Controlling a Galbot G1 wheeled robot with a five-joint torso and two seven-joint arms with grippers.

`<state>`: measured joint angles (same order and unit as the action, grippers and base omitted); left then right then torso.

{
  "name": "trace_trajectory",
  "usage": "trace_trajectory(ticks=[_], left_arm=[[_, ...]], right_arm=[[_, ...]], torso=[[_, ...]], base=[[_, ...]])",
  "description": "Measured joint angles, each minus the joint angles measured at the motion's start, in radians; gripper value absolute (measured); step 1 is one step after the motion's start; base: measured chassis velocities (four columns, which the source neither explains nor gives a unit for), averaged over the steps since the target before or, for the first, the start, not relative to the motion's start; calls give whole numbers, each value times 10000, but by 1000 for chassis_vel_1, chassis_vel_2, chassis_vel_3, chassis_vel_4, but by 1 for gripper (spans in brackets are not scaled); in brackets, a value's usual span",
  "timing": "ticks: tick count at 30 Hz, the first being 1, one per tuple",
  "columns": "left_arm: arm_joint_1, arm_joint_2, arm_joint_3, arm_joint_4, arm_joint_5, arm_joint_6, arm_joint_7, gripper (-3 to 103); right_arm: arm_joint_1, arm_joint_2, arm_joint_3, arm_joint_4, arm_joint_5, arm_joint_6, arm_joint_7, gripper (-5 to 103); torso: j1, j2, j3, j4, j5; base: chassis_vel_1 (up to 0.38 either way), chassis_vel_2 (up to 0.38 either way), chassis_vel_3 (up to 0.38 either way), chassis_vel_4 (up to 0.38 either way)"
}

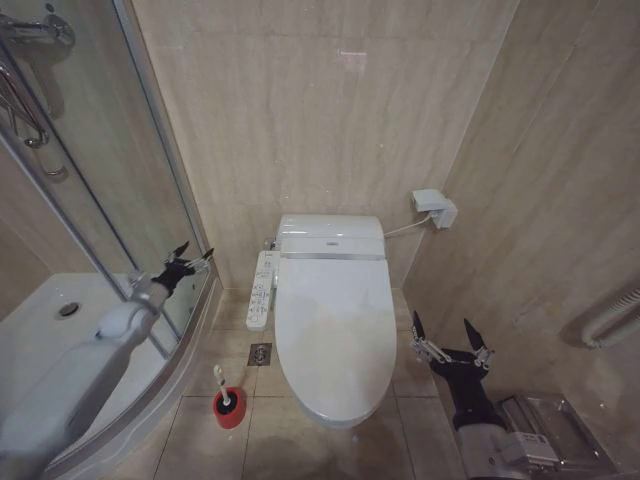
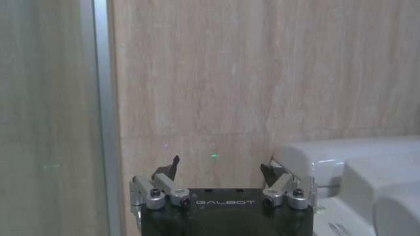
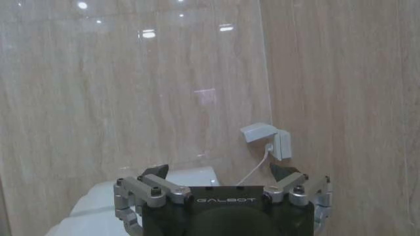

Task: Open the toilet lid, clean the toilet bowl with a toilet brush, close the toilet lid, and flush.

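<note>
Beige tiled floor [image 1: 200,440] below my camera, bearing the toilet bowl [image 1: 338,415] with its lid down. Left of the bowl a red holder cup [image 1: 230,409] stands on the tiles with the toilet brush [image 1: 221,383] upright in it; a square drain [image 1: 260,353] lies just beyond.

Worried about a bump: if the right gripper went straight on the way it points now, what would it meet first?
Probably the tiled back wall, near the wall socket. The right gripper, fingers open, aims above the toilet tank; depth is unclear.

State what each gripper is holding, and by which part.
Nothing is held. The left gripper is open beside the shower glass; the right gripper is open beside the closed toilet lid.
</note>
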<state>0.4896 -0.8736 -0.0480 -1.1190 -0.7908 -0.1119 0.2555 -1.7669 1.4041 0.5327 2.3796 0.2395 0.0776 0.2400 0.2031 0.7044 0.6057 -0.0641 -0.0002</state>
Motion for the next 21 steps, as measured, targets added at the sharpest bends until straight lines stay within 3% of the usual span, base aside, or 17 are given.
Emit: trace_trajectory(ticks=[11,21], left_arm=[[-2428,-1125,1830,2154,-237,-202,779,87],[-2903,-1855,2437,3009,-106,-389,905,85]], right_arm=[[0,-1,0,-1,0,0,0,100],[0,0,0,0,0,0,0,100]], torso=[[-2,0,-1,2,4],[-1,1,-1,2,-1]], base=[[0,0,0,0],[0,0,0,0]])
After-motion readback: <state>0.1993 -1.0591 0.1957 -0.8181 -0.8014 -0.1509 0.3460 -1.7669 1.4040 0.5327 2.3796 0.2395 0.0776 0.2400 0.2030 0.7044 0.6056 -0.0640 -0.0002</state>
